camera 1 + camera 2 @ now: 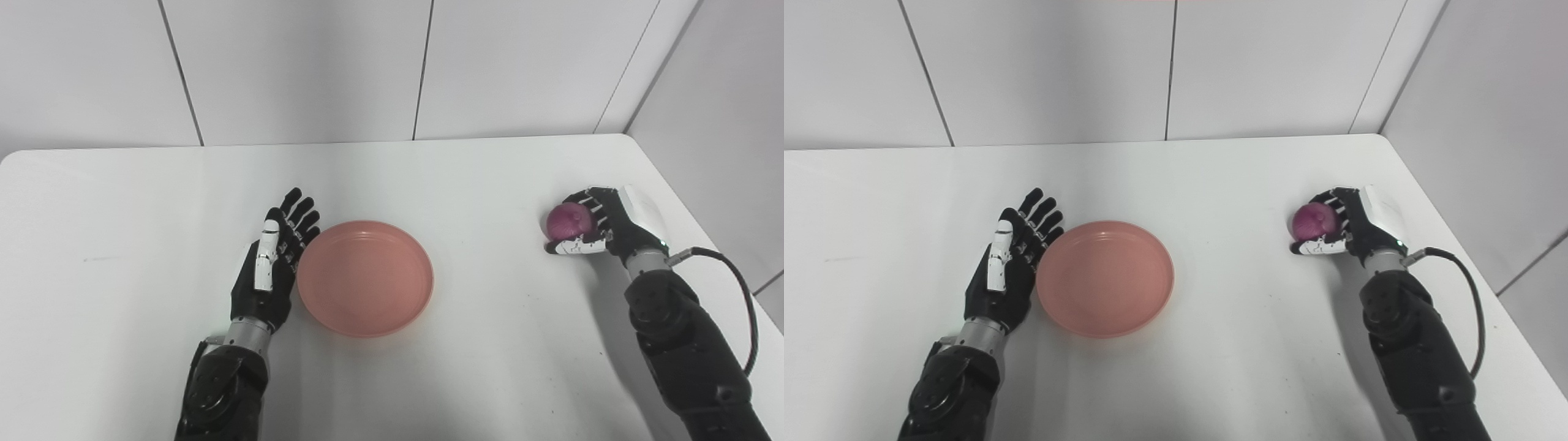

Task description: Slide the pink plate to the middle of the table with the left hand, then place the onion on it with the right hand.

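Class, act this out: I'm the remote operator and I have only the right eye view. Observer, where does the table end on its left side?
Observer: The left eye view shows the table's far left corner. It is rounded, and your view cuts it off.
Operator: Is that corner near the left hand?
Observer: No. The left hand, open beside the pink plate, sits well to the right of it, with a faint mark on the top between them.

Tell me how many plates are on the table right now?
1. The pink plate sits near the table's middle, beside the open left hand. Nothing in view could hide another. The right hand grips the onion far right.
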Robot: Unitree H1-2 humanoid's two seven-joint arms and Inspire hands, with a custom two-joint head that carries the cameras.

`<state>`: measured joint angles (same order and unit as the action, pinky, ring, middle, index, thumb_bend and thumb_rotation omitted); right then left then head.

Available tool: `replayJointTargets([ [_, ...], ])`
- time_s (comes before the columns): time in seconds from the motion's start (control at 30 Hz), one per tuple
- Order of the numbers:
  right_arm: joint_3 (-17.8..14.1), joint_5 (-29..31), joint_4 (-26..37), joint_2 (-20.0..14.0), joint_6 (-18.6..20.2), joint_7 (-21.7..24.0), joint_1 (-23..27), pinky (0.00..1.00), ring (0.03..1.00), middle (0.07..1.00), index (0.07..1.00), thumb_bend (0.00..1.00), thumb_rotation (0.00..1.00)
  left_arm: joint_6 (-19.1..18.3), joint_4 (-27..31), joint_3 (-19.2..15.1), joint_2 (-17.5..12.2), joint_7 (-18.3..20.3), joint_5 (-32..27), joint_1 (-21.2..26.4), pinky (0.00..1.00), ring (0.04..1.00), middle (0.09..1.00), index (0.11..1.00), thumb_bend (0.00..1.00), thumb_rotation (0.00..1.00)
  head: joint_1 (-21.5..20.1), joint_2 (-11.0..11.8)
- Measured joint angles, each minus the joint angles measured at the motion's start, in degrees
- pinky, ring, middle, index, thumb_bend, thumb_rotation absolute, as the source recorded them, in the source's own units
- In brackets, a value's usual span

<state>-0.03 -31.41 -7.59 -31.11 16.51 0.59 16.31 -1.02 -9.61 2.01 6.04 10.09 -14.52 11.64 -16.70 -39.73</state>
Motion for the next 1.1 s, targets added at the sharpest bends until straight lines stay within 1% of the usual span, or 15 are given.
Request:
replayJointTargets([
  [0.1, 0.07, 0.27, 0.00, -0.01, -0.29, -0.42, -0.15, 0.37, 0.449, 0.499, 0.485, 0.52, 0.14, 0.00, 0.00, 0.00, 0.00, 0.00, 0.01, 0.00, 0.95, 0.938, 0.941, 0.923, 0.47, 1.00, 0.09, 0.00],
  [0.23, 0.06, 0.72, 0.15, -0.07, -0.62, -0.71, -0.42, 0.40, 0.466, 0.508, 0.485, 0.52, 0.14, 0.00, 0.00, 0.01, -0.01, 0.00, 0.00, 0.00, 0.95, 0.937, 0.939, 0.922, 0.47, 1.00, 0.18, 0.00],
  [0.37, 0.07, 0.71, 1.26, -0.07, -0.62, -0.71, -1.09, 0.40, 0.464, 0.511, 0.486, 0.52, 0.13, 0.00, 0.00, 0.04, -0.01, 0.00, 0.00, 0.00, 0.95, 0.936, 0.938, 0.922, 0.47, 1.00, 0.26, 0.00],
  [0.4, 0.10, 0.71, 1.76, -0.05, -0.61, -0.69, -1.39, 0.39, 0.453, 0.502, 0.485, 0.52, 0.13, 0.00, 0.00, 0.04, -0.01, 0.00, 0.01, 0.00, 0.94, 0.935, 0.936, 0.921, 0.47, 1.00, 0.26, 0.00],
  [0.53, 0.19, 0.63, 5.53, 0.06, -0.61, -0.61, -2.62, 0.37, 0.445, 0.500, 0.486, 0.52, 0.13, 0.00, 0.01, 0.04, -0.03, -0.01, 0.12, 0.00, 0.94, 0.933, 0.935, 0.919, 0.47, 1.00, 0.35, 0.09],
  [0.73, 0.25, 0.21, 11.79, 0.31, -0.38, 0.33, -2.76, 0.37, 0.419, 0.484, 0.486, 0.52, 0.14, -0.01, 0.10, 0.07, -0.06, -0.01, 0.08, -0.02, 0.95, 0.935, 0.937, 0.921, 0.46, 1.00, 0.44, -0.09],
  [0.8, 0.22, 0.27, 13.54, 0.56, -0.29, 0.87, -2.70, 0.42, 0.467, 0.527, 0.487, 0.51, 0.14, -0.01, 0.10, 0.08, -0.05, -0.01, 0.07, -0.03, 0.95, 0.936, 0.937, 0.921, 0.46, 1.00, 0.61, -0.09],
  [0.9, 0.16, 0.56, 15.31, 1.07, 0.04, 2.05, -2.68, 0.44, 0.477, 0.533, 0.487, 0.51, 0.14, -0.01, 0.10, 0.09, -0.04, -0.01, 0.07, -0.03, 0.95, 0.937, 0.938, 0.920, 0.47, 1.00, 0.70, -0.09],
  [1.0, 0.09, 0.62, 16.75, 1.18, 0.42, 3.23, -2.67, 0.40, 0.460, 0.517, 0.487, 0.51, 0.14, -0.01, 0.10, 0.13, -0.05, -0.01, 0.10, -0.03, 0.95, 0.938, 0.939, 0.921, 0.47, 1.00, 0.97, -0.09],
  [1.1, -0.02, 0.57, 18.48, 1.51, 0.74, 3.86, -2.63, 0.40, 0.467, 0.522, 0.487, 0.51, 0.14, -0.01, 0.10, 0.13, -0.06, -0.02, 0.13, -0.04, 0.95, 0.938, 0.939, 0.920, 0.47, 1.00, 1.05, -0.18],
])
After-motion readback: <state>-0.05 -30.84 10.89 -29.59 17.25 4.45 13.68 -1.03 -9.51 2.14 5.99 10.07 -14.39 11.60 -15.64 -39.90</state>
